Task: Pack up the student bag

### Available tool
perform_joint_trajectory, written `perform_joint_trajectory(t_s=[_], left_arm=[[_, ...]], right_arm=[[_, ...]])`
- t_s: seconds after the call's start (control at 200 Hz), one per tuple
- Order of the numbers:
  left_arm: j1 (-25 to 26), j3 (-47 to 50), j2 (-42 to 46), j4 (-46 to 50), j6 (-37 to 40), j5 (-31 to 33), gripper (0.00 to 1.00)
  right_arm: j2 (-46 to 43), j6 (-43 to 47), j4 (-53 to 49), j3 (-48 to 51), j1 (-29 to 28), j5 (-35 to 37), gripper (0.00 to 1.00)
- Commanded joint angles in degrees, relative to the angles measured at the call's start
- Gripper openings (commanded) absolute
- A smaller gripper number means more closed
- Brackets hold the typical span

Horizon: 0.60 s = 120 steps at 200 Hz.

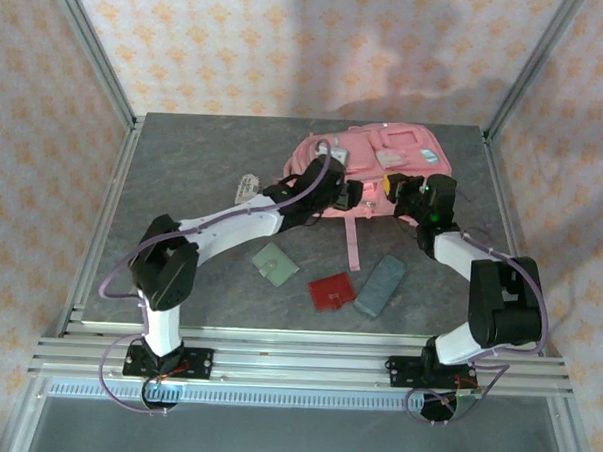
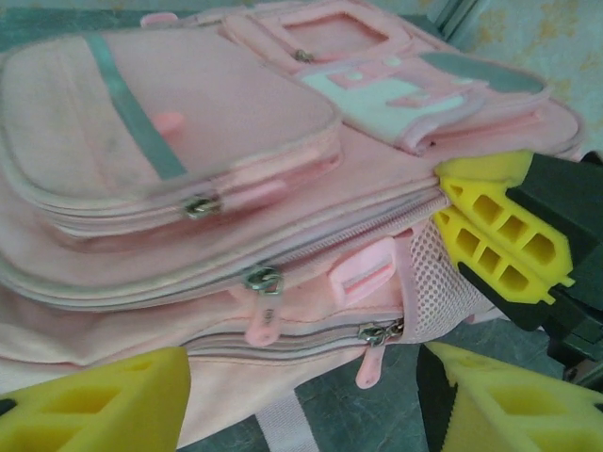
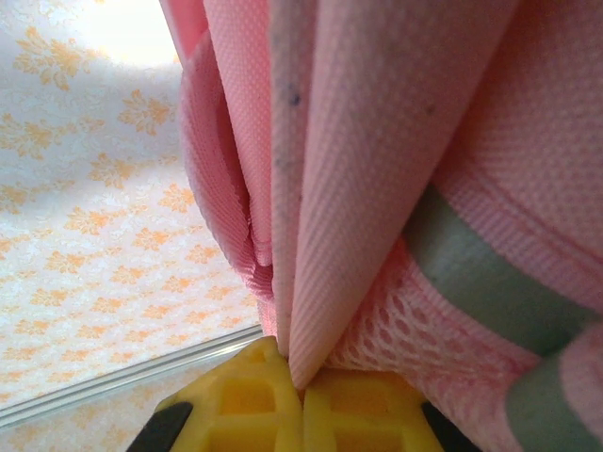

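The student bag (image 1: 369, 167), a pink fabric backpack with pale patches and grey zip trim, lies flat at the back of the table. My left gripper (image 1: 340, 195) sits at its near edge. In the left wrist view it (image 2: 306, 400) is open, its yellow fingers (image 2: 94, 407) either side of the bag's lower zip pull (image 2: 370, 365), gripping nothing. My right gripper (image 1: 408, 187) is at the bag's near right corner. It (image 3: 301, 384) is shut on a fold of the student bag's (image 3: 377, 169) pink fabric beside the mesh side pocket, and its fingers (image 2: 499, 235) also appear in the left wrist view.
On the table in front of the bag lie a grey-green square pad (image 1: 276, 264), a red square (image 1: 332, 290) and a grey-blue pouch (image 1: 380, 286). A small white item (image 1: 247, 188) lies left of the bag. A pink strap (image 1: 354, 243) trails toward the near edge.
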State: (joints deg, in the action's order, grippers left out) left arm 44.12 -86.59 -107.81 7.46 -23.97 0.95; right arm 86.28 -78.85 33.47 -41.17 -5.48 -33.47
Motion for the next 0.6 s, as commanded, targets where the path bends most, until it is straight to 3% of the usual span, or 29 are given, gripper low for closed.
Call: perform_joint_trajectory(t_s=[0.0,0.3,0.596], left_arm=[[1.76,-3.48,-4.05,6.40,0.75,7.12,0.66],[2.91,-6.77,-7.70,8.54,-0.23,18.39,0.56],[2.80,-12.08,-12.47,7.47,2.82,20.72,0.64]], right_arm=[[-4.19,0.79,10.30,-2.05,-0.56,-1.24,0.00],[-4.40,0.58,9.86,-3.56,-0.91,-1.51,0.00],[-5.07,0.14,10.05,-3.48,-1.97,-1.94,0.00]])
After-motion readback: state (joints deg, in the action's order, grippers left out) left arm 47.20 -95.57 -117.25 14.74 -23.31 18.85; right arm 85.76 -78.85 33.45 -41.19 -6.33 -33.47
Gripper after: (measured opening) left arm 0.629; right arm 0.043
